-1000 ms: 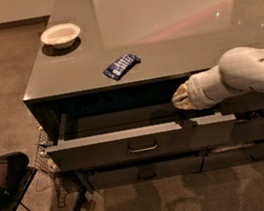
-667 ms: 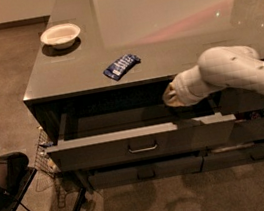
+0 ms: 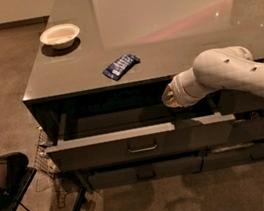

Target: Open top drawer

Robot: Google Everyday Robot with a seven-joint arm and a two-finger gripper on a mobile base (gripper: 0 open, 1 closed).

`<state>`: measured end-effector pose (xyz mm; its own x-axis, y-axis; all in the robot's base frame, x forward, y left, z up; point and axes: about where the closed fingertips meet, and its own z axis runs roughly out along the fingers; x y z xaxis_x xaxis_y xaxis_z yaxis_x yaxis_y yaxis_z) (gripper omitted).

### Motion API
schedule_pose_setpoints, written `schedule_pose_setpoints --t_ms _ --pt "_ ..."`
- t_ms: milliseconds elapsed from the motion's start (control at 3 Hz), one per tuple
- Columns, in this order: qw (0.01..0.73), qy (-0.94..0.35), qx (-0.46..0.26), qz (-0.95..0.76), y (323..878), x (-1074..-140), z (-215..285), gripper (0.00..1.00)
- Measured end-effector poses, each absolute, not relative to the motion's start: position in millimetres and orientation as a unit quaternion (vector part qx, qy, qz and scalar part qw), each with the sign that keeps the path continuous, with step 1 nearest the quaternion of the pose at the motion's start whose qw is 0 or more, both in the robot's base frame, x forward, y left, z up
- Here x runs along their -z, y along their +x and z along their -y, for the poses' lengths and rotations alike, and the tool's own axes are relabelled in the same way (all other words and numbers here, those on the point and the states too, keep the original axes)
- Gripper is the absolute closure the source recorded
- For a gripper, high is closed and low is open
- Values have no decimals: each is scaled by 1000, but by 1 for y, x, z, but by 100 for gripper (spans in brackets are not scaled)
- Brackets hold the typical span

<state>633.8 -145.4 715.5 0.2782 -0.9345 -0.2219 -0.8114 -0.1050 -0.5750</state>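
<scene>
The gripper hangs just under the front edge of the bench, a little off the middle of that edge. It sits at the tip of the white arm, which comes in along the front from the corner farthest from the white bowl. The gripper is together.

The top drawer stands pulled out from beneath the front edge, its dark inside showing behind the wide grey front. The gripper is above the open box, near its back, clear of the front panel. The small bar handle lies lower, further out from the bench and nearer the white bowl's end of the front edge.

The drawer looks rigid and fairly heavy, and it probably runs on slides, so it should move only straight out. The central handle is the soundest hold, since a pull there stays square. The top lip of the panel might serve for hooking. The task seems largely done.
</scene>
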Motion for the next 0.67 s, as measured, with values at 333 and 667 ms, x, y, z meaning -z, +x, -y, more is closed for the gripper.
schedule_pose_setpoints --t_ms 333,667 --pt "286 -735 89 -608 617 -699 139 100" --pt "182 -763 71 -616 564 -648 124 100"
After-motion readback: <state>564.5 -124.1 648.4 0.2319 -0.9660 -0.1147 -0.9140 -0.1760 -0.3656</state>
